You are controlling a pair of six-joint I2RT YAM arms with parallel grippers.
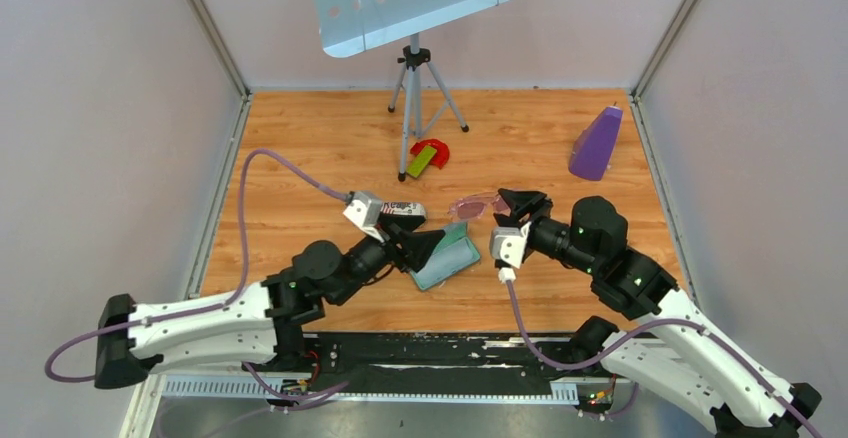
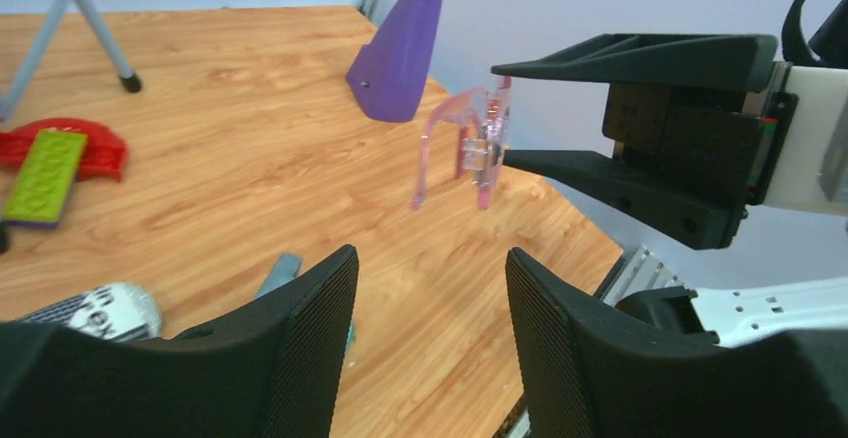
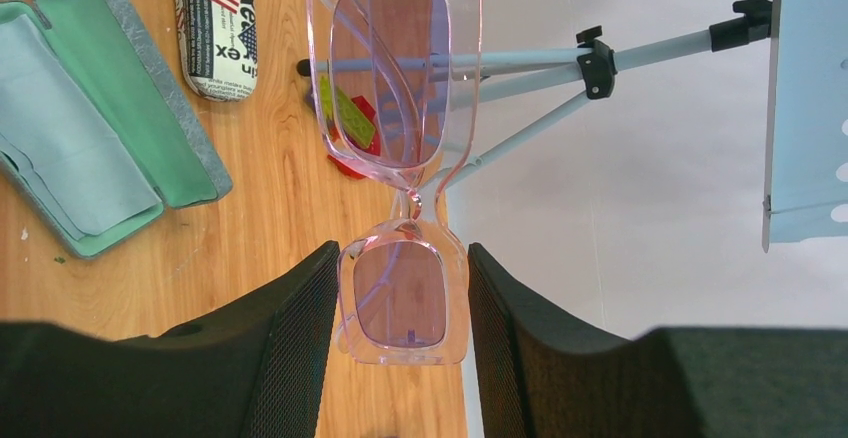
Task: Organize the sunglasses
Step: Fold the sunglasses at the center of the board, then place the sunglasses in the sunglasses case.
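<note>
Sunglasses (image 3: 405, 158): a pair with a translucent pink frame and squarish, purple-tinted lenses. A slender pink arm shows in the left wrist view. The pair is held in the air above the wooden table (image 1: 330, 138), near its middle. One lens sits between the two black fingers of the right claw (image 1: 515, 203), and the other projects beyond the fingertips toward the left arm.

Right arm: elbow bent, forearm reaching inward and to the left, claw closed on the frame.

Left arm: stretched well above the table toward the right. Its claw (image 1: 425, 248) has the fingers parted with nothing between them, and it is poised over the open case (image 1: 450, 263). In the left wrist view the sunglasses hang beyond and above the gap between the left fingers, apart from them.

Case: grey outside, green inside, lid laid flat, with a pale blue cloth (image 3: 60, 138) lying in it. Just beyond it lies a printed pouch (image 3: 215, 28) with a flag pattern.

Farther back are a tripod (image 1: 415, 83), red and green toy blocks (image 1: 428, 156) and a purple cone-shaped object (image 1: 596, 143).
</note>
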